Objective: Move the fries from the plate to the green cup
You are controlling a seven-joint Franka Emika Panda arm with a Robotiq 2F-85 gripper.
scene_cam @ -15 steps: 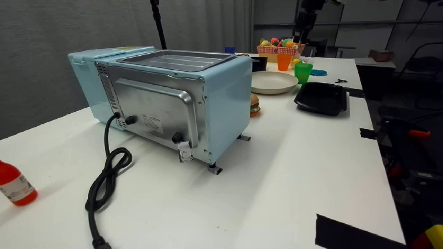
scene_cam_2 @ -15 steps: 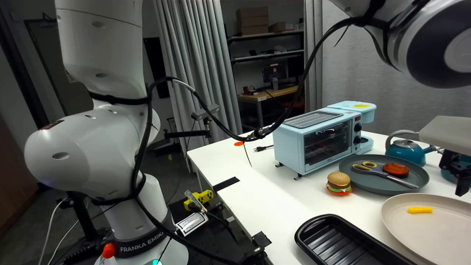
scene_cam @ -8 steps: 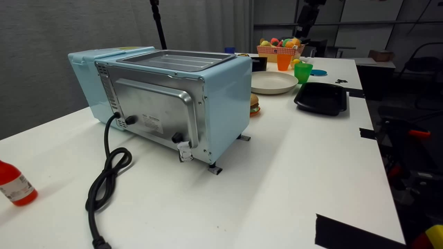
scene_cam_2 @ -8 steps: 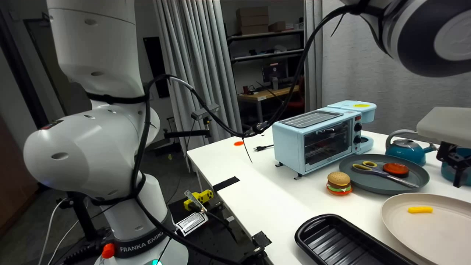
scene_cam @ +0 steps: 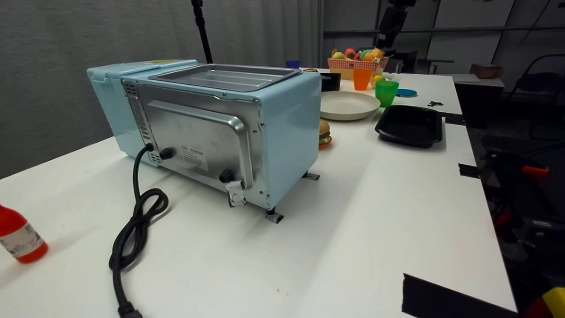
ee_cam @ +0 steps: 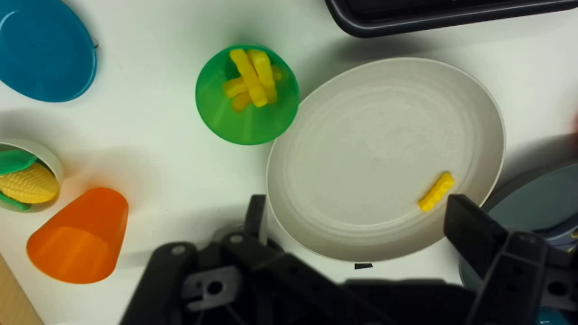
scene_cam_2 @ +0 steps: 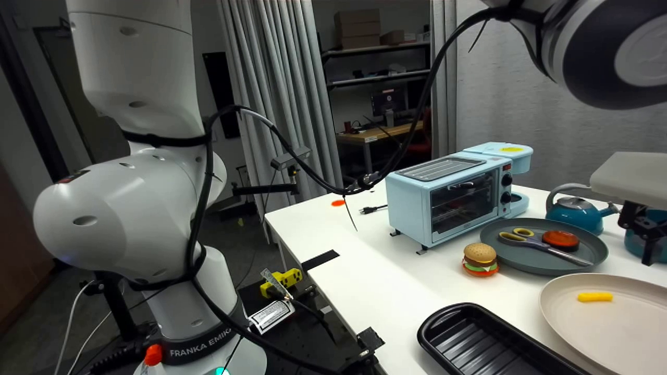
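One yellow fry (ee_cam: 436, 192) lies on the round pale plate (ee_cam: 370, 144) in the wrist view, near the rim. It also shows in an exterior view (scene_cam_2: 595, 297). Several fries (ee_cam: 255, 83) lie in the green cup (ee_cam: 246, 126), which stands against the plate's upper left rim in the wrist view. The plate (scene_cam: 348, 106) and cup (scene_cam: 386, 93) also show in an exterior view. My gripper (ee_cam: 356, 201) is open and empty above the plate, its right finger near the fry in the picture. Part of it shows at an exterior view's right edge (scene_cam_2: 649, 234).
A black tray (scene_cam_2: 484, 338) stands beside the plate. A toy burger (scene_cam_2: 480, 259) and a grey plate (scene_cam_2: 521, 260) with scissors lie near the toaster oven (scene_cam_2: 453, 192). An orange cup (ee_cam: 81, 237), a bowl with corn (ee_cam: 34, 180) and a blue lid (ee_cam: 45, 49) stand left.
Since one second ago the arm and gripper have shifted a little, upward in an exterior view. Over the last half second nothing has visibly moved. The fry on the plate has stayed in place.
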